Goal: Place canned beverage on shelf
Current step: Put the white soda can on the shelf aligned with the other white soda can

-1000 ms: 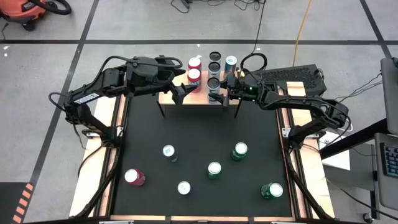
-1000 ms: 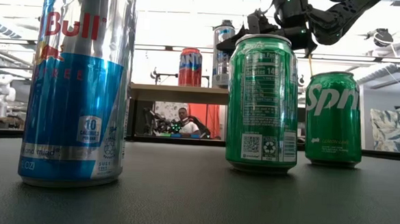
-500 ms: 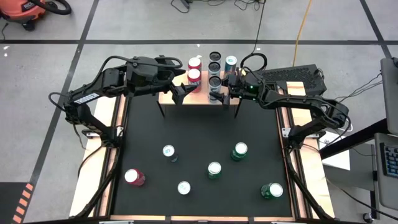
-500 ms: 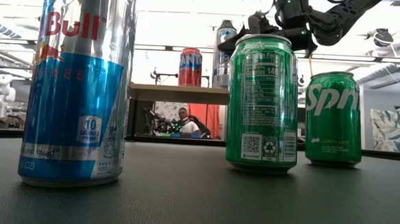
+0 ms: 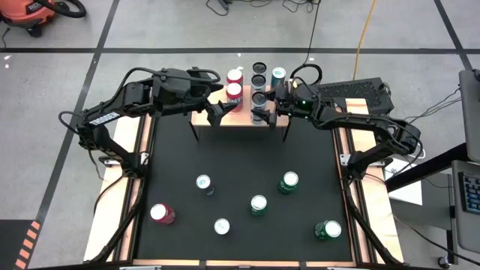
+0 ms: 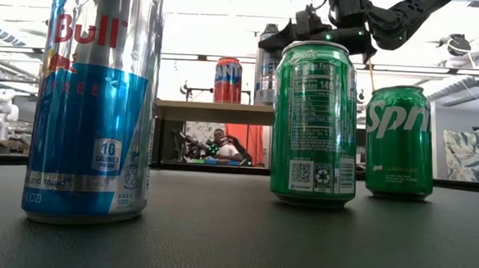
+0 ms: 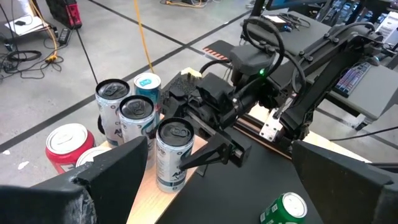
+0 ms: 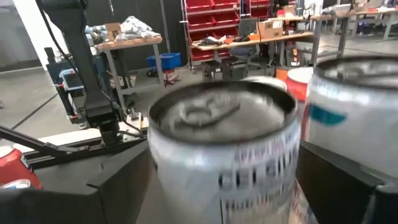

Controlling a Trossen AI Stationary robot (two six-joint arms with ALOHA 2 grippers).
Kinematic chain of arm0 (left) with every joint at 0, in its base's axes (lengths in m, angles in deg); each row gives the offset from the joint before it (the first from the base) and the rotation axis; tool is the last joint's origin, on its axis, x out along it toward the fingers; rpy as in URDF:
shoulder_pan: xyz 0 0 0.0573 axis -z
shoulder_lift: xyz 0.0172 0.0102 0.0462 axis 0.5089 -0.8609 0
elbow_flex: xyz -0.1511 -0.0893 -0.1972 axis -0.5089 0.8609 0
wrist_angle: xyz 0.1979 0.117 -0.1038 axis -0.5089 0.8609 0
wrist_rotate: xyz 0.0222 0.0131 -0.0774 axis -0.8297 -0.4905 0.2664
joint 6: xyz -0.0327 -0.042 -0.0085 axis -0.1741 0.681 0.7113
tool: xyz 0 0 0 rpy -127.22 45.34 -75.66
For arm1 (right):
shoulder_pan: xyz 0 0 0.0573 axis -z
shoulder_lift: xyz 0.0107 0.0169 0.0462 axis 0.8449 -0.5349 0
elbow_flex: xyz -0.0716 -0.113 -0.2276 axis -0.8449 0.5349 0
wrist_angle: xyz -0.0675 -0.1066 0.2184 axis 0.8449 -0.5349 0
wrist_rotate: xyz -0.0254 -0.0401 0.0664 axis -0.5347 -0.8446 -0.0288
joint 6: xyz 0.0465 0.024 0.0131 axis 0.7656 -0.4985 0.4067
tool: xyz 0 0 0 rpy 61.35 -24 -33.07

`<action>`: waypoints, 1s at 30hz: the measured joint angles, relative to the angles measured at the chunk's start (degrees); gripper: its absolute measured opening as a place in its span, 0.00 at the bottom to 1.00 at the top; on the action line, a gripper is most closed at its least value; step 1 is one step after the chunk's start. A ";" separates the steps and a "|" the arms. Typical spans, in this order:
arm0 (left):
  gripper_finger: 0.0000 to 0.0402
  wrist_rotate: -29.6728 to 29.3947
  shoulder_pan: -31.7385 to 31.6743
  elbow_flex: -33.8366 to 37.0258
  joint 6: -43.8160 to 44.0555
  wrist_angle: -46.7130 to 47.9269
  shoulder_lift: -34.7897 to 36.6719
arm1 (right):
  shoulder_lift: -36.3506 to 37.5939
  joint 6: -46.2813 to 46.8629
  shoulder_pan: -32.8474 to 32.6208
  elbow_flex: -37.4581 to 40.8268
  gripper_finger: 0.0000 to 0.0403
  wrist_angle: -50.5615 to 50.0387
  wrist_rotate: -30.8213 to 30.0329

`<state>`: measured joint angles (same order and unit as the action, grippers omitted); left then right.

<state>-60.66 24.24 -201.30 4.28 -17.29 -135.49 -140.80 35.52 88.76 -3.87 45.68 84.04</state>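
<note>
Nearest the front edge of the black table [image 5: 232, 157], six cans stand loose and unplaced: a red can [image 5: 160, 213], a silver-topped can [image 5: 221, 226], another silver-topped can [image 5: 203, 182], and three green cans [image 5: 258, 204], one of them at the right corner [image 5: 328, 229]. Farther back, the light-wood shelf on thin black legs [image 5: 201, 118] carries two red cans [image 5: 233, 91] and a cluster of silver ones. The front silver can with dark lettering [image 7: 173, 154] stands upright on the shelf's near edge, between the fingers of the right gripper [image 5: 264, 107], whose jaws are spread clear of its sides and grip nothing. The left gripper [image 5: 217, 110] hangs wide apart and empty beside the red cans. This can looks delivered; six remain on the table.
</note>
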 joint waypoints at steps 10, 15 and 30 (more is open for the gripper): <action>0.99 0.00 0.00 0.00 -0.02 -0.02 0.00 | -0.02 -3.07 0.04 -6.45 0.89 -7.02 0.26; 0.99 0.00 0.00 0.00 -0.02 -0.02 0.00 | -0.02 -4.29 0.04 -10.38 0.89 -12.48 0.31; 0.99 -0.01 0.00 0.00 -0.02 -0.01 0.00 | 2.91 -6.43 -0.21 -22.43 0.88 -30.19 3.43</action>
<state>-60.67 24.24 -201.30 4.26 -17.31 -135.49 -137.89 29.09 88.55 -26.30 15.49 87.47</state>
